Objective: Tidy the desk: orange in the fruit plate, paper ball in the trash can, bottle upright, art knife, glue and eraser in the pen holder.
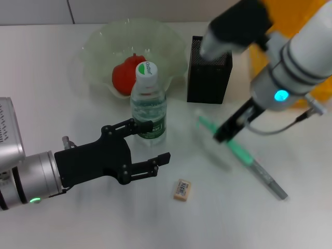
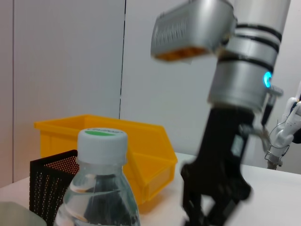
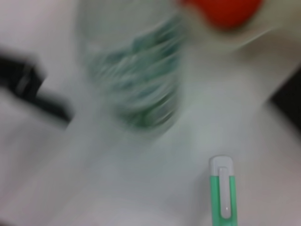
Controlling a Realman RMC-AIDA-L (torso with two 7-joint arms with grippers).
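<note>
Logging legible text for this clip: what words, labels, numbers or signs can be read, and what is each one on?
Bottle cap: small print on the white and green top, too small to read.
Bottle's dark green label: white print, too small to read.
Eraser wrapper: barcode-like marks, no readable characters.
Green art knife, pen holder, trash can: no text visible.

White desk [image 1: 46,67], bearing: fruit plate [image 1: 98,57] at the rear, pen holder [image 1: 209,78] beside it, trash can [image 1: 290,21] at the far right corner. Bottle [image 1: 148,104] stood upright before the plate. Art knife [image 1: 244,157] and eraser [image 1: 182,189] lay flat nearer the front.
</note>
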